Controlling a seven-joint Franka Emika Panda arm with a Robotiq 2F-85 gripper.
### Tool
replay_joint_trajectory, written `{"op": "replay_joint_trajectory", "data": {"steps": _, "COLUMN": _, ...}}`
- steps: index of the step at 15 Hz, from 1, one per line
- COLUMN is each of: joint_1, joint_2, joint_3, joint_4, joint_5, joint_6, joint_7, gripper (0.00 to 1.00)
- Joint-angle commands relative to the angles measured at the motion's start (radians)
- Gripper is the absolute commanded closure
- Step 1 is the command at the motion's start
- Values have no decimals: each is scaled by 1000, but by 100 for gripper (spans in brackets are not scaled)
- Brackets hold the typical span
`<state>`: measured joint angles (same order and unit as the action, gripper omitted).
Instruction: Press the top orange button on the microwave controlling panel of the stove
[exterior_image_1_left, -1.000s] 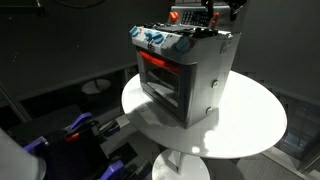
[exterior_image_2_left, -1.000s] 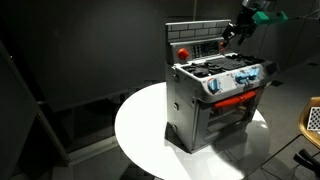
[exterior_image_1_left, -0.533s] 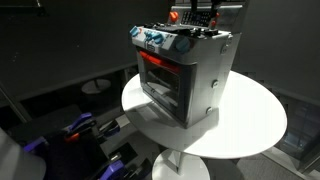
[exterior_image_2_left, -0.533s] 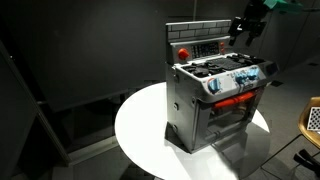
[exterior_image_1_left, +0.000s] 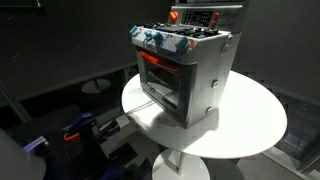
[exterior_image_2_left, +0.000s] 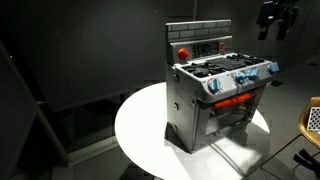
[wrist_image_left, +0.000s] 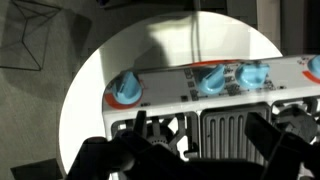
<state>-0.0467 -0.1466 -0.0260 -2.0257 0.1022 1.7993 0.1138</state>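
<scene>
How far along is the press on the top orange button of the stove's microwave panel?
Probably done: a second ago the gripper was right by the microwave controlling panel, though the pictures do not show whether the button registered. In hand: nothing; the gripper is open and has lifted up and clear of the stove. Left: at most a check, or a retry.

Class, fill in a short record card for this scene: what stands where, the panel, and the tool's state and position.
Support: round white table
Object: stove, standing on the table
Door: oven door has a red-orange handle
Panel: microwave controlling panel, on the backboard behind the knobs
Tool: tool, open, raised clear of the stove, touching nothing
</scene>
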Motion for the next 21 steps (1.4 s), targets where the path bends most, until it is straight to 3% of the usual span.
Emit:
{"op": "replay_joint_trajectory", "data": {"steps": 1, "joint_1": 9, "joint_2": -136, "joint_3": 10, "joint_4": -88, "joint_5": -25, "joint_6": -65, "joint_7": 16, "gripper": 0}}
{"op": "replay_joint_trajectory", "data": {"steps": 11, "joint_1": 14, "joint_2": -380, "joint_3": 65, "joint_4": -225, "joint_5": -59, "joint_6": -141, "joint_7": 28, "gripper": 0}}
{"op": "replay_joint_trajectory", "data": {"steps": 21, "joint_1": 17, "joint_2": -372, "joint_3": 60, "joint_4": -229, "joint_5": -40, "joint_6": -137, "joint_7": 9, "gripper": 0}}
